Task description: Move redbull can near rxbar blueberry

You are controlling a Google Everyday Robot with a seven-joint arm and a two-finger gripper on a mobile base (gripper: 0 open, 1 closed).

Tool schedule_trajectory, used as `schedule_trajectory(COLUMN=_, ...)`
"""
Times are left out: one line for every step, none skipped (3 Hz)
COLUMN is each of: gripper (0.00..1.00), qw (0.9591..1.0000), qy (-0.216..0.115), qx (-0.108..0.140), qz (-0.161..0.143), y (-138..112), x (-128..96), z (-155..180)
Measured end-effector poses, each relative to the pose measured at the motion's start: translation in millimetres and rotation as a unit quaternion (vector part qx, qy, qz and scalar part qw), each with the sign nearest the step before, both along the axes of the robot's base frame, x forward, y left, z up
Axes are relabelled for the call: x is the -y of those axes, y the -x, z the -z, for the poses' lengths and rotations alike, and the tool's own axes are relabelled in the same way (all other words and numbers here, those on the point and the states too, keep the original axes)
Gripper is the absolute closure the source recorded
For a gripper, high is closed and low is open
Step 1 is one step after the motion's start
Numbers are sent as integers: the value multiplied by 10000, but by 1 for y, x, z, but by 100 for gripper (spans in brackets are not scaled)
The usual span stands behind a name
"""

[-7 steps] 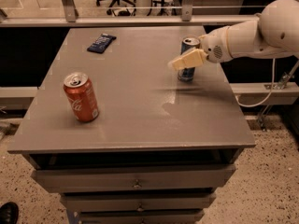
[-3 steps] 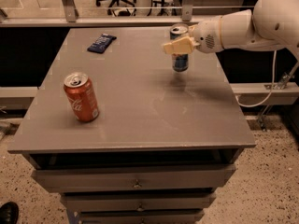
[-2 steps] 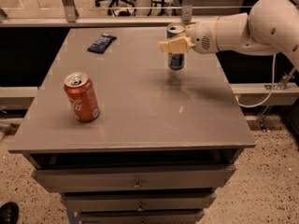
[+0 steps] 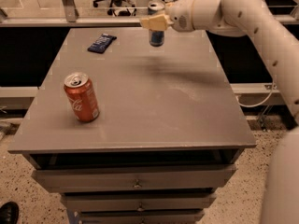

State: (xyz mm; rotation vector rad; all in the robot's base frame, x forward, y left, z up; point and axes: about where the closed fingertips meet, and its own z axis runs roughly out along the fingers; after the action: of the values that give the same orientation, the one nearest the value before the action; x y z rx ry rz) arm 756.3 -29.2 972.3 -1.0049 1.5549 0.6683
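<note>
Silver-topped redbull can upright — end effector grips it above table.

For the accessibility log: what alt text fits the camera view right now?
The gripper holds the redbull can over the far edge of the table, apart from the rxbar blueberry lying near the far left corner. A red cola can stands front left.
</note>
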Motion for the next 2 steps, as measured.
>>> schedule_trajectory(gripper=100, qw=9997, qy=-163, qx=132, qz=-115, y=-41, x=-38, z=-26)
schedule_trajectory(gripper=100, qw=9996, qy=-180, qx=118, qz=-164, y=-56, x=-74, z=-30)
